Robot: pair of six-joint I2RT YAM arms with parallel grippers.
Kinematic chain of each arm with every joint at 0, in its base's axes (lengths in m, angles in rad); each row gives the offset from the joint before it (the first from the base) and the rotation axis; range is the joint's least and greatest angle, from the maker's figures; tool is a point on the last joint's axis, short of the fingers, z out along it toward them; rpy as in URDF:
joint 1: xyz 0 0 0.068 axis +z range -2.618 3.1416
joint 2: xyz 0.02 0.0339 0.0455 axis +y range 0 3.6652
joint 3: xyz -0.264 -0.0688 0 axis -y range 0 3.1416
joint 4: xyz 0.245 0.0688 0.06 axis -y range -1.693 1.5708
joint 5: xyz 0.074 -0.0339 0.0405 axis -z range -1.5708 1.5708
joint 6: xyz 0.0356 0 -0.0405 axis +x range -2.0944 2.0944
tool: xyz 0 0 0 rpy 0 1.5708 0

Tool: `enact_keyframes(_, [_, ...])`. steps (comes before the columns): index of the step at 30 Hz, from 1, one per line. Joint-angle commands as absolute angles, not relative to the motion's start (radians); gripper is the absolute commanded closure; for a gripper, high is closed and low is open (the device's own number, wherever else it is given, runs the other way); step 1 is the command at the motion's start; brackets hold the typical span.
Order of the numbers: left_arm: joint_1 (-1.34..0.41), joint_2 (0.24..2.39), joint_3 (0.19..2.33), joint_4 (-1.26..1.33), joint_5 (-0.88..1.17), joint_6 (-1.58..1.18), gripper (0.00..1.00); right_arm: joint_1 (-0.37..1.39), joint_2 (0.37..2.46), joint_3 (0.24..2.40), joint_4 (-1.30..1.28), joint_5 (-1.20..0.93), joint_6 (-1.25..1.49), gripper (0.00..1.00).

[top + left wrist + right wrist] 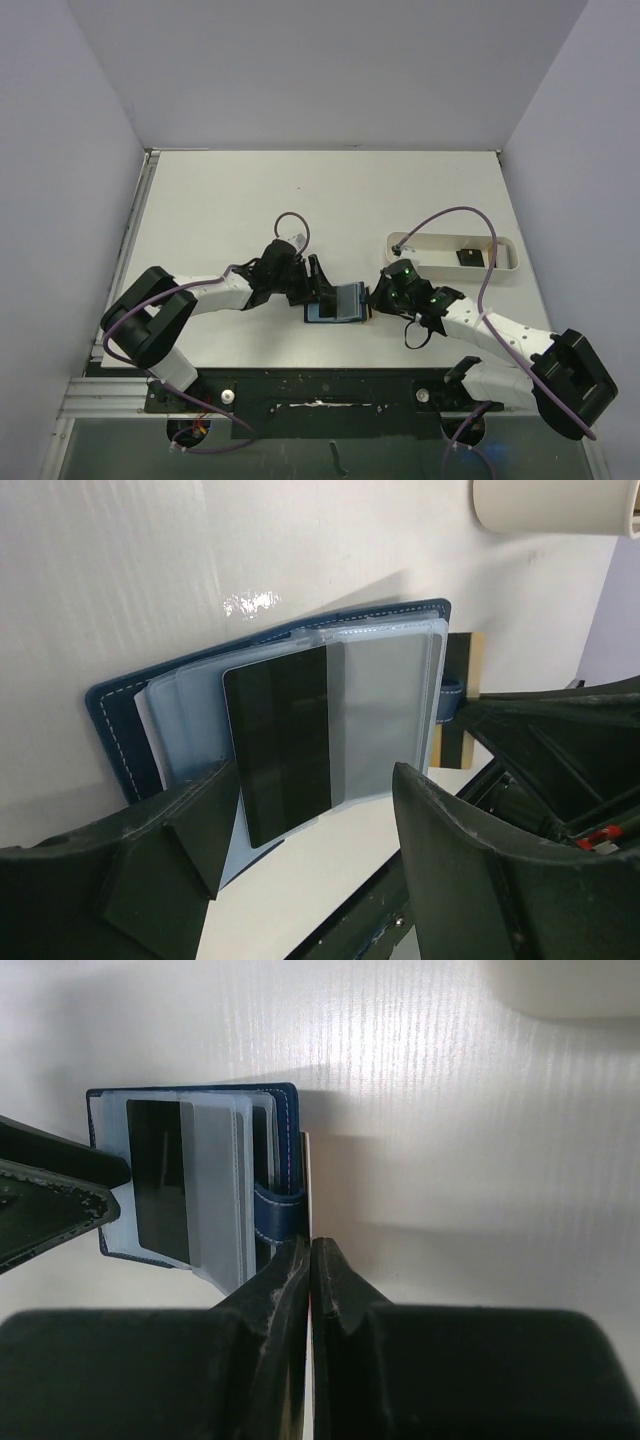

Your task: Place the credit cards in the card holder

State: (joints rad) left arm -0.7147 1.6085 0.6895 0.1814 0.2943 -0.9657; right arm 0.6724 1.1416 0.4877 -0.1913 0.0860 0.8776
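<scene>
The card holder (337,302) lies open on the table between both arms, navy blue with pale blue pockets (190,705). A black credit card (285,742) sits in one clear pocket, also seen from the right wrist (160,1180). My left gripper (310,835) is open and straddles the holder's near edge, with its left finger (185,835) over the holder's corner. My right gripper (312,1245) is shut on a tan credit card (463,695) held on edge (306,1170). That card stands against the holder's strap side (278,1210).
A long white tray (505,268) stands at the right behind my right arm, with a dark card (468,257) in it. Its rounded end (550,505) shows in the left wrist view. Purple cables loop over both arms.
</scene>
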Motion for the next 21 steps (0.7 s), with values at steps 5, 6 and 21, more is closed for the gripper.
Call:
enact_keyframes(5, [-0.727,1.583,0.723,0.121,0.247,-0.965,0.37,0.683,1.023,0.597,-0.349,0.208,0.830,1.00])
enact_keyframes(6, [-0.727,1.586,0.723,0.121,0.247,-0.965,0.37,0.684,1.017,0.599,-0.347,0.199,0.830,1.00])
enact_keyframes(21, [-0.726,1.614,0.717,0.126,0.232,-0.960,0.37,0.690,0.983,0.642,-0.377,0.203,0.836,1.00])
